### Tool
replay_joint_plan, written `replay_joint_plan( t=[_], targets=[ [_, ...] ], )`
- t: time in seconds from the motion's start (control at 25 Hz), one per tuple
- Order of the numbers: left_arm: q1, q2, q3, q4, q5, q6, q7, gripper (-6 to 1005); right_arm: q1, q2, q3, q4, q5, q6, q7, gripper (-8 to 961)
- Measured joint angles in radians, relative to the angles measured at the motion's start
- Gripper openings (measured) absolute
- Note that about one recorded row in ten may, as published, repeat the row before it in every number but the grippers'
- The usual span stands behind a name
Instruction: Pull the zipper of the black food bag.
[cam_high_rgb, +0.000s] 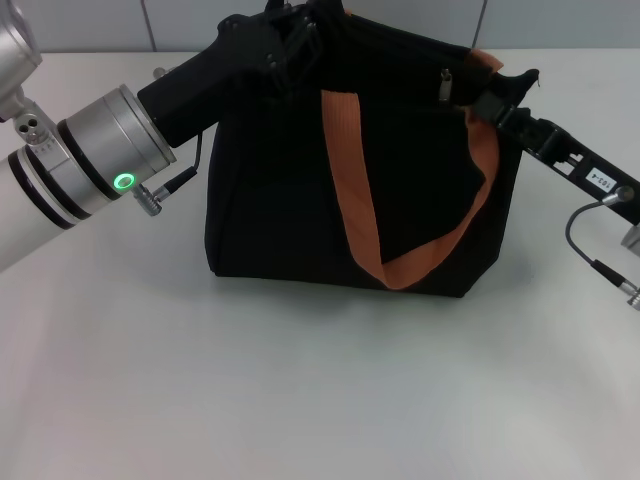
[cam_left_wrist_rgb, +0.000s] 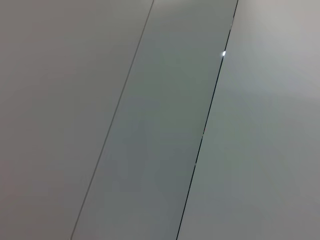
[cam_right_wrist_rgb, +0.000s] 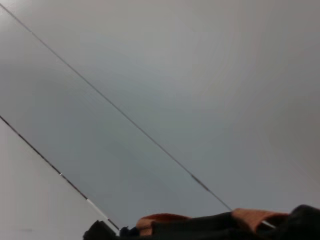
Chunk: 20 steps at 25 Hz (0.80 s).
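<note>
White table carries your bag; zipper shows, and of the grippers at its top corners, the right's fingers are closed, but the left's stay hidden, state unclear.

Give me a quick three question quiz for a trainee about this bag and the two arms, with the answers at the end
1. True or false: the black food bag lies flat on its side.
2. Which gripper is at the bag's top corner nearest the silver zipper: A) left gripper B) right gripper
3. What colour are the straps?

Key
1. False: it stands upright on the table.
2. B. The left gripper is at the opposite top corner.
3. Orange-brown.
</note>
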Motion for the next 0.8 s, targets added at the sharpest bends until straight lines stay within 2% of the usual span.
replay_joint_plan(
  t=[0.28, 0.48, 0.8],
  targets=[
    [0.003, 0.000, 0.001, 0.000, -0.001, 0.000, 0.000, 19, -0.011, 0.000, 0.011, -0.008, 0.003, -0.043, -0.012, -3],
    [0.003, 0.000, 0.002, -0.003, -0.002, 0.001, 0.000, 19, -0.012, 0.001, 0.012, -0.009, 0.014, -0.100, -0.107, -1],
    [-0.004, 0.000, 0.001, -0.012, -0.002, 0.003, 0.000, 19, -0.006, 0.001, 0.002, -0.020, 0.013, -0.093, -0.112, 103]
  ],
)
